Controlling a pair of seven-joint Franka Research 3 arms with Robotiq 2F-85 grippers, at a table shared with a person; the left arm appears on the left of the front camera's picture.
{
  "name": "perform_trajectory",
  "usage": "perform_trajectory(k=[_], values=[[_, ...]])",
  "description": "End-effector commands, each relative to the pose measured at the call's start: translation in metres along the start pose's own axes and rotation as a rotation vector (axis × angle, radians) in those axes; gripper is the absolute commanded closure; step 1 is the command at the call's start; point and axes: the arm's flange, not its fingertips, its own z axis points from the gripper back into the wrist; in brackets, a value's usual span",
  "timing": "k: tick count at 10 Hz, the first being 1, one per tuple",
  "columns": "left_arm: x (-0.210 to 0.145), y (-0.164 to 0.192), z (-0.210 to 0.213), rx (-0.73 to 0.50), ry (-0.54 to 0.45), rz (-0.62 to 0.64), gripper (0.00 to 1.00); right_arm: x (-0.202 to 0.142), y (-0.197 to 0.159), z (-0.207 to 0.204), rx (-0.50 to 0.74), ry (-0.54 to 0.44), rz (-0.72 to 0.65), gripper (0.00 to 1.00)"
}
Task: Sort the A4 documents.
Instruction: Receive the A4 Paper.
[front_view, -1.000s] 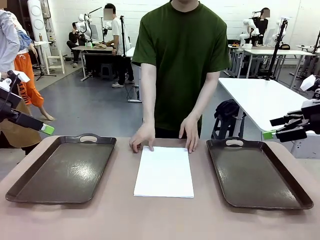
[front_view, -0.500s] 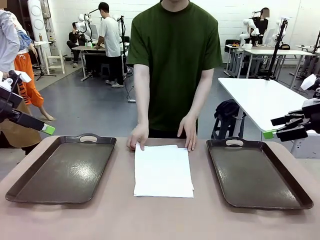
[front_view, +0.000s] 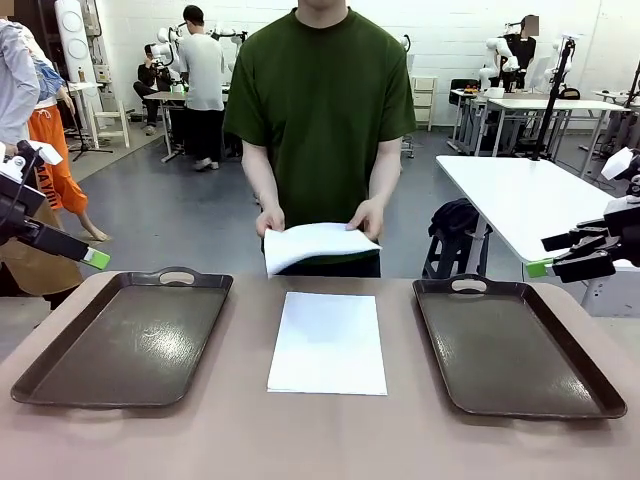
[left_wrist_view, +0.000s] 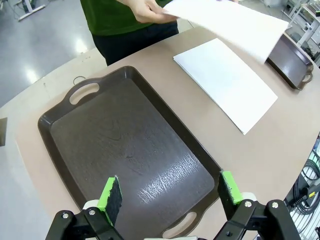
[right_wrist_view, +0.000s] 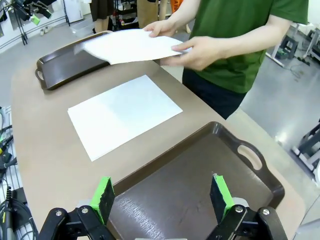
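Person (front_view: 320, 110) holds one sheet (front_view: 318, 243) up at far edge; more paper (front_view: 328, 342) lies flat between left tray (front_view: 120, 340) and right tray (front_view: 515, 350). Left gripper (left_wrist_view: 170, 190) and right gripper (right_wrist_view: 161, 194) both released, empty.

On the beige surface (front_view: 320, 435) lie 2 dark brown trays, well apart: the left tray (front_view: 125, 340) and the right tray (front_view: 515, 345), each with a handle slot at its far short end and a scuffed bottom. Behind the far edge of the surface stands a person (front_view: 320, 110) in a dark green T-shirt. Farther back there is a grey floor (front_view: 190, 215), a white table (front_view: 520, 195) at the right with a dark bundle (front_view: 457, 218) beside it, and other people (front_view: 200, 70) near work tables.
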Motion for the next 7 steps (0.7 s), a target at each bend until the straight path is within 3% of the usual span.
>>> perform_trajectory(k=[1,7], values=[[-0.0012,0.0024,0.0007,-0.016,-0.009,-0.011,0.00,-0.0016,-0.0017,-0.0025,0.009,-0.013,0.010,0.00],[-0.0012,0.0024,0.0007,-0.016,-0.009,-0.011,0.00,-0.0016,-0.0017,-0.0025,0.009,-0.013,0.010,0.00]])
